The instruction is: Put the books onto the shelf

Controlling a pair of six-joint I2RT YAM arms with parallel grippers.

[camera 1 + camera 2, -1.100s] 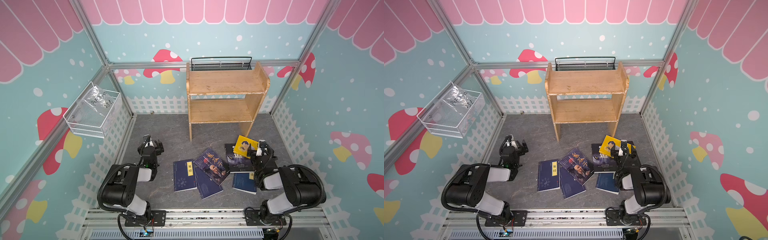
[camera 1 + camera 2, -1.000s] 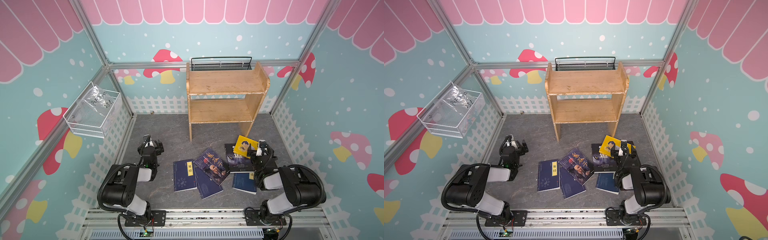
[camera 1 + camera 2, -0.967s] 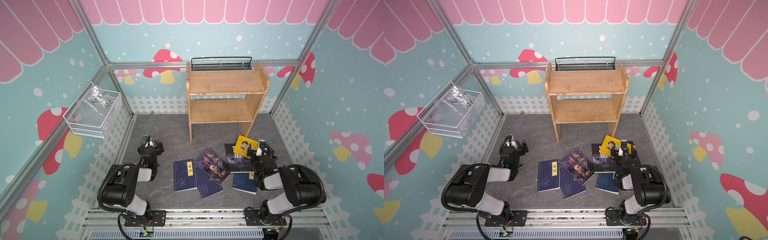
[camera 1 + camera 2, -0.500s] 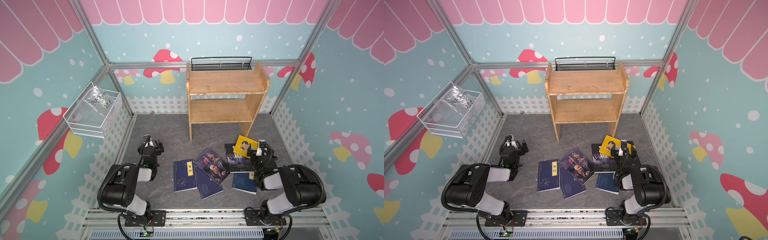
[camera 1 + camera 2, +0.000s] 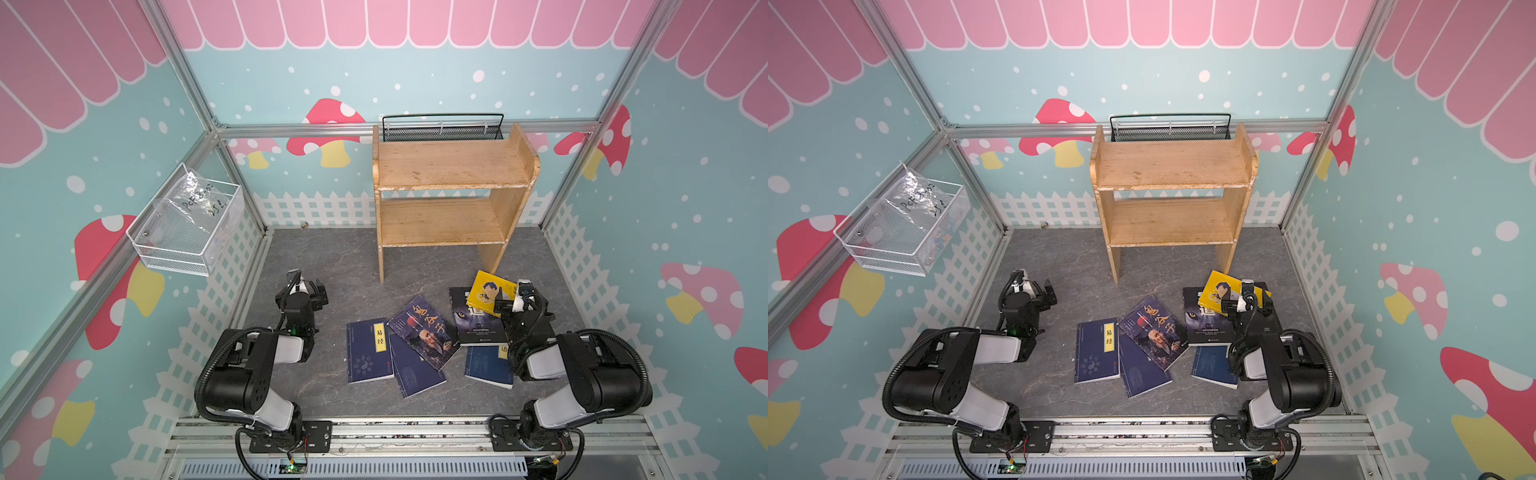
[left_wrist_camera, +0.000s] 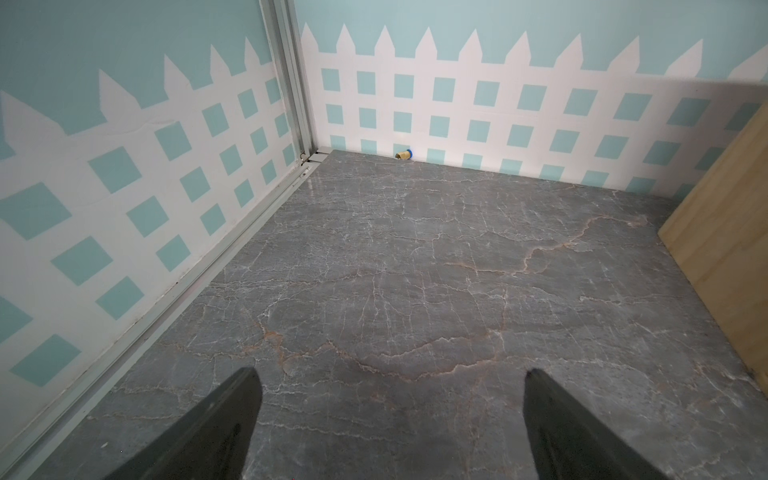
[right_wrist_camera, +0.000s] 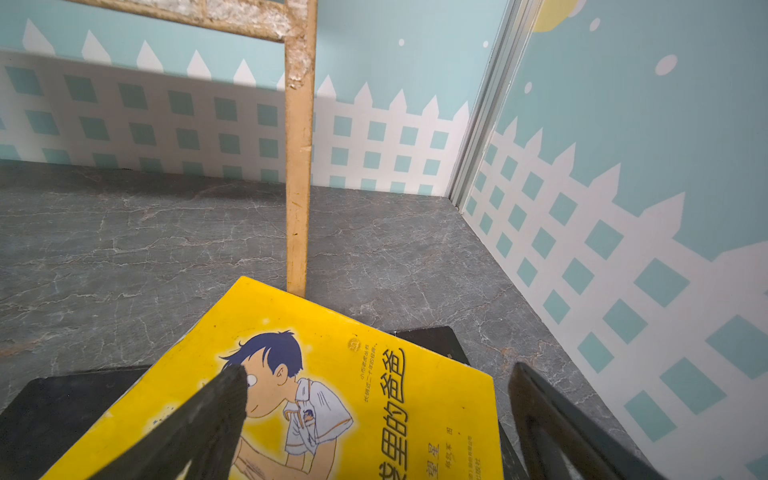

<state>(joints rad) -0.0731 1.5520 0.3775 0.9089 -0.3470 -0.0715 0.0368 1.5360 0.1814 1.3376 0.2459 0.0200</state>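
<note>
shelf (image 5: 440, 216): two-tier light wood, 12 o'clock on the grey floor (image 5: 332, 257), backed to the far wall; both tiers bare, nothing shelved yet.
books (image 5: 1098, 353): six counted, all flat on the floor, centre to 4 o'clock, in front of the shelf.
yellow book (image 7: 332, 332): topmost, askew on the black book (image 5: 473, 324), one corner near the shelf's right foot; nothing covers it, so a likely first pick.
purple portrait book (image 5: 424, 332): lies on the second navy book (image 5: 417, 376), touching the labelled navy book (image 5: 368, 351) at its side.
third navy book (image 5: 486, 365): 4 o'clock, partly under the right arm.
right gripper (image 7: 376, 368): jaws spread wide, empty, low over the yellow cover; placed for a grasp, i judge. whether a tip touches, i cannot tell.
left gripper (image 6: 390, 372): jaws spread wide, empty, over bare floor at 9 o'clock, well apart from the books — seemingly parked clear.
white wire basket (image 5: 183, 232): on the 10 o'clock wall, not concerned.
black mesh basket (image 5: 440, 133): behind the shelf, not concerned.
</note>
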